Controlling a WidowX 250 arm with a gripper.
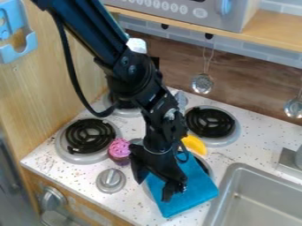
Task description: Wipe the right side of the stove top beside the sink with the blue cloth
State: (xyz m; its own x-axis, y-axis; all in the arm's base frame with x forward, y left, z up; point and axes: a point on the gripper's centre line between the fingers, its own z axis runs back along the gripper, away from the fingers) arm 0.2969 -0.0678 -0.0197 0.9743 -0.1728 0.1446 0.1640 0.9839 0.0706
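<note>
The black gripper hangs from the upper left over the front right burner area. Its fingers stand apart, one at the left edge of a folded blue cloth and the other over the cloth; whether they touch it I cannot tell. A toy cupcake with pink frosting stands just left of the gripper. Behind the cloth, to the right of the wrist, lies a yellow object, partly hidden by the arm.
Coil burners stand at the left and back right. A silver knob is in front of the cupcake. The metal sink is at the right. Ladles hang at the back wall below a wooden shelf.
</note>
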